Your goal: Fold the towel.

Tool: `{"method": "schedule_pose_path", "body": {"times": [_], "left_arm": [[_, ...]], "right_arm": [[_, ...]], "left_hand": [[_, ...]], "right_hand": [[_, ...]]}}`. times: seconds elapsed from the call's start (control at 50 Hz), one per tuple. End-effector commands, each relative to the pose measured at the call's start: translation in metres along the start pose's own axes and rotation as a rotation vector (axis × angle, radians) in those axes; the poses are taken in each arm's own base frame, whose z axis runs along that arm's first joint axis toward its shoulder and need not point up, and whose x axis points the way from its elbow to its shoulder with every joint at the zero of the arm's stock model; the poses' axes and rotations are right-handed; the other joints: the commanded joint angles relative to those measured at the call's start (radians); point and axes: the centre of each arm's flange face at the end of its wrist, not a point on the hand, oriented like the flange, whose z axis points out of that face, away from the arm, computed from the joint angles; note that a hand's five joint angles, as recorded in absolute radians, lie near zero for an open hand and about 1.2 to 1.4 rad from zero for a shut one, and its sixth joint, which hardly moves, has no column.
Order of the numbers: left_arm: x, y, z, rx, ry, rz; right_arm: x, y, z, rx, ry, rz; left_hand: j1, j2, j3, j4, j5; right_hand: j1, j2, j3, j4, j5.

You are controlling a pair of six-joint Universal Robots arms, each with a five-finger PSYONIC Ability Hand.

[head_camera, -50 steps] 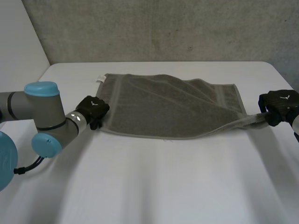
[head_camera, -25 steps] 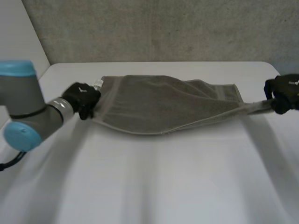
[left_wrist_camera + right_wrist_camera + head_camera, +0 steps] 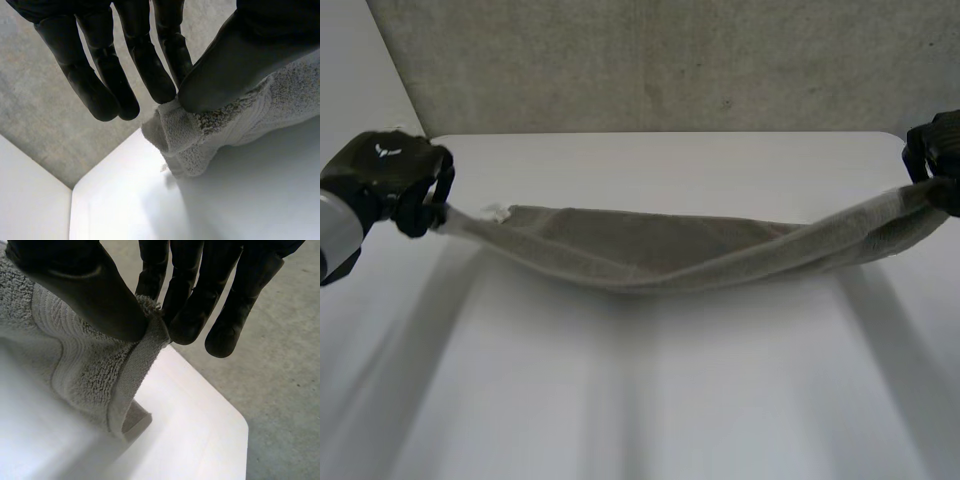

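A grey towel's near edge hangs stretched between my two hands above the white table, sagging in the middle. My left hand pinches the towel's left corner between thumb and fingers. At the far right, my right hand pinches the towel's other corner the same way. A small white label shows near the left end of the towel.
A grey concrete wall stands behind the table's far edge. A pale panel rises at the left. Concrete floor lies beyond the table's right corner.
Both hands have risen and moved apart, lifting the towel's near edge off the table. It lay flat a second ago; now it hangs as a sagging band between them.
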Motion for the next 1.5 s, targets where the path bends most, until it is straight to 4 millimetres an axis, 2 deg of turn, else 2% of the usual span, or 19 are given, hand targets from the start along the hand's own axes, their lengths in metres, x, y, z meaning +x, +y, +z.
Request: {"method": "schedule_pose_path", "body": {"times": [0.02, 0.14, 0.18, 0.24, 0.34, 0.4, 0.56, 0.72, 0.88, 1.0, 1.02, 1.04, 1.06, 1.08, 1.16, 1.2, 1.26, 1.36, 1.5], "left_arm": [[0.005, 0.02, -0.015, -0.052, 0.031, -0.024], [0.006, 0.027, -0.009, -0.066, 0.055, -0.036], [0.008, 0.037, 0.005, -0.09, 0.07, -0.041], [0.01, 0.041, 0.016, -0.091, 0.08, -0.04], [0.015, 0.057, 0.063, -0.124, 0.087, -0.036], [0.015, 0.061, 0.076, -0.135, 0.073, -0.03], [0.026, 0.078, 0.149, -0.112, 0.03, 0.0], [0.036, 0.086, 0.19, -0.056, 0.006, 0.022], [0.043, 0.089, 0.21, -0.058, -0.054, 0.035], [0.048, 0.091, 0.213, -0.065, -0.05, 0.036], [0.051, 0.091, 0.212, -0.076, -0.038, 0.036], [0.056, 0.089, 0.209, -0.085, -0.028, 0.036], [0.056, 0.089, 0.209, -0.085, -0.028, 0.036], [0.061, 0.087, 0.207, -0.093, -0.018, 0.04], [0.062, 0.081, 0.202, -0.11, -0.024, 0.041], [0.054, 0.07, 0.196, -0.117, -0.054, 0.038], [0.044, 0.053, 0.188, -0.108, -0.092, 0.028], [0.027, 0.028, 0.17, -0.087, -0.122, -0.01], [0.02, 0.01, 0.135, -0.076, -0.123, -0.072]], "right_arm": [[-0.008, 0.004, -0.017, -0.013, -0.031, -0.063], [-0.008, 0.022, -0.002, -0.041, -0.075, -0.028], [-0.011, 0.039, 0.02, -0.066, -0.123, 0.012], [-0.01, 0.047, 0.029, -0.082, -0.13, 0.027], [-0.005, 0.072, 0.067, -0.135, -0.141, 0.107], [-0.005, 0.078, 0.079, -0.143, -0.137, 0.126], [0.001, 0.108, 0.148, -0.158, -0.016, 0.193], [0.006, 0.118, 0.185, -0.097, 0.077, 0.188], [-0.006, 0.121, 0.21, -0.046, 0.083, 0.156], [-0.011, 0.123, 0.218, -0.043, 0.087, 0.145], [-0.016, 0.121, 0.219, -0.039, 0.078, 0.139], [-0.018, 0.118, 0.219, -0.034, 0.075, 0.136], [-0.018, 0.118, 0.219, -0.034, 0.075, 0.136], [-0.019, 0.116, 0.218, -0.032, 0.078, 0.134], [-0.018, 0.106, 0.214, -0.014, 0.084, 0.127], [-0.007, 0.084, 0.203, 0.026, 0.103, 0.117], [-0.003, 0.072, 0.194, 0.046, 0.111, 0.111], [0.007, 0.033, 0.151, 0.106, 0.14, 0.093], [-0.003, 0.027, 0.114, 0.071, 0.123, 0.079]], "left_hand": [[-0.019, -0.113, -0.151, -0.124, -0.272], [-0.019, -0.113, -0.151, -0.124, -0.272], [-0.019, -0.113, -0.151, -0.124, -0.272], [-0.019, -0.113, -0.151, -0.124, -0.272], [-0.019, -0.113, -0.151, -0.124, -0.272], [-0.019, -0.113, -0.151, -0.124, -0.272], [-0.019, -0.113, -0.151, -0.124, -0.272], [-0.019, -0.113, -0.151, -0.124, -0.272], [-0.019, -0.113, -0.151, -0.124, -0.272], [-0.042, -0.136, -0.174, -0.148, -0.295], [-0.58, -0.673, -0.711, -0.685, -0.832], [-1.027, -1.121, -1.159, -1.132, -1.28], [-1.032, -1.125, -1.163, -1.137, -1.284], [-1.241, -1.334, -1.372, -1.346, -1.493], [-1.24, -1.334, -1.371, -1.345, -1.492], [-1.24, -1.334, -1.371, -1.345, -1.492], [-1.24, -1.334, -1.371, -1.345, -1.492], [-1.223, -1.316, -1.354, -1.328, -1.475], [-1.214, -1.307, -1.345, -1.319, -1.466]], "right_hand": [[0.058, 0.132, 0.057, 0.058, 0.058], [0.058, 0.132, 0.057, 0.058, 0.058], [0.058, 0.132, 0.057, 0.058, 0.058], [0.058, 0.132, 0.057, 0.058, 0.058], [0.058, 0.132, 0.057, 0.058, 0.058], [0.058, 0.132, 0.057, 0.058, 0.058], [0.058, 0.132, 0.057, 0.058, 0.058], [0.058, 0.132, 0.057, 0.058, 0.058], [0.058, 0.132, 0.057, 0.058, 0.058], [-0.064, 0.009, -0.065, -0.064, -0.065], [-0.736, -0.662, -0.736, -0.736, -0.736], [-1.164, -1.09, -1.164, -1.164, -1.164], [-1.164, -1.09, -1.164, -1.164, -1.164], [-1.164, -1.09, -1.164, -1.164, -1.164], [-1.164, -1.09, -1.164, -1.164, -1.164], [-1.164, -1.09, -1.164, -1.164, -1.164], [-1.164, -1.09, -1.164, -1.164, -1.164], [-1.164, -1.09, -1.164, -1.164, -1.164], [-1.164, -1.09, -1.164, -1.164, -1.164]]}}
